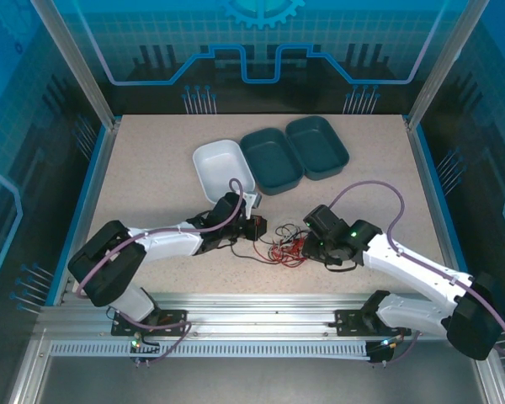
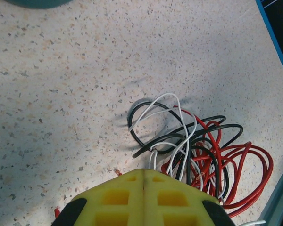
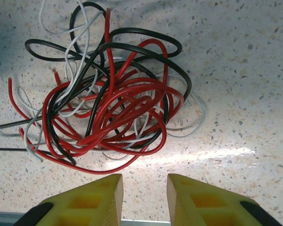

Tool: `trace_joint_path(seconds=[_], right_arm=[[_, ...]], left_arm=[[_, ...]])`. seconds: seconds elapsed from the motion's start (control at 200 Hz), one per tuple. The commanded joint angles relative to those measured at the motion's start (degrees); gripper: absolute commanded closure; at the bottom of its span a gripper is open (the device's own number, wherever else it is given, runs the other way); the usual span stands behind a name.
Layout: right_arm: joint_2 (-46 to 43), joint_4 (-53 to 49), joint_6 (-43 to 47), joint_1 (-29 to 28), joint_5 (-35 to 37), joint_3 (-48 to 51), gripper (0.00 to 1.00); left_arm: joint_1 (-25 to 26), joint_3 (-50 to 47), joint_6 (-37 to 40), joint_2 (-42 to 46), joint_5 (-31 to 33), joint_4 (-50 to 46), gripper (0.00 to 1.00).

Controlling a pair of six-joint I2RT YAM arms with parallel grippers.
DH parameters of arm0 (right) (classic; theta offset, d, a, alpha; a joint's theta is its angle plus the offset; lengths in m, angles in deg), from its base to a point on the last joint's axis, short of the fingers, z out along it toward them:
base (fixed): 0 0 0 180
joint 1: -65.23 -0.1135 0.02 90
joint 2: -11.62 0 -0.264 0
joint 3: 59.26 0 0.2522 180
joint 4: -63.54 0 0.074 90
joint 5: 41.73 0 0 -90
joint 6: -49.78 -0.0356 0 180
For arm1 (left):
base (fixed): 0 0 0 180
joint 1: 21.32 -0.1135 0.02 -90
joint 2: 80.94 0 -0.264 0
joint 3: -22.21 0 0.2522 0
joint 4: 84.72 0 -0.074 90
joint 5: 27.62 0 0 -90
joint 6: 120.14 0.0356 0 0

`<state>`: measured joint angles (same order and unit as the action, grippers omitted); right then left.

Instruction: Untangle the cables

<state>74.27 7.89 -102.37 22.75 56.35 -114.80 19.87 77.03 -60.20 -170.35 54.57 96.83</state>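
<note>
Cables [image 1: 284, 246] sit in one tangled heap on the table [image 1: 151, 185], near the front centre, at 6 o'clock from the trays. Top view: my left gripper [image 1: 251, 229] is at 9 o'clock of the heap and a little apart from its edge, and my right gripper [image 1: 308, 247] is at 3 o'clock, just beside it.

Left wrist view: the yellow fingers [image 2: 118, 197] are clenched flat together with no gap. The heap lies at 2 to 3 o'clock from the tips. A white strand [image 2: 167, 95] loops up at 12 o'clock and runs back down to the fingertips; I cannot tell if it is pinched or just passing under. Black loops [image 2: 226, 126] spread toward 2 o'clock, and red loops [image 2: 269, 165] bulge out at 3 o'clock.

Right wrist view: the fingers [image 3: 193, 200] are released, with a clear gap and nothing between them. They are low over the table and apart from the heap. The heap is at 11 o'clock from the tips, with red coils dense in the middle, black crossing over them and white threading through. A loose red end pokes out at 9 o'clock.

White tray [image 1: 223, 164] is at 11 o'clock of the heap, and two teal trays [image 1: 317, 147] are at 12 to 1 o'clock, touching in a row. All three are well apart from the cables.
</note>
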Motion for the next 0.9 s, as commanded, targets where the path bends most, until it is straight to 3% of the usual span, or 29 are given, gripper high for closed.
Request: trace_joint_path(seconds=[0.0, 0.896], right_arm=[[-0.6, 6.1, -3.5, -1.1, -1.2, 1.6, 0.69], [9.6, 13.1, -2.3, -3.2, 0.9, -0.8, 0.73]], left_arm=[[-0.1, 0.4, 0.0, -0.8, -1.6, 0.9, 0.98], [0.0, -0.9, -1.8, -2.4, -3.5, 3.0, 0.94]])
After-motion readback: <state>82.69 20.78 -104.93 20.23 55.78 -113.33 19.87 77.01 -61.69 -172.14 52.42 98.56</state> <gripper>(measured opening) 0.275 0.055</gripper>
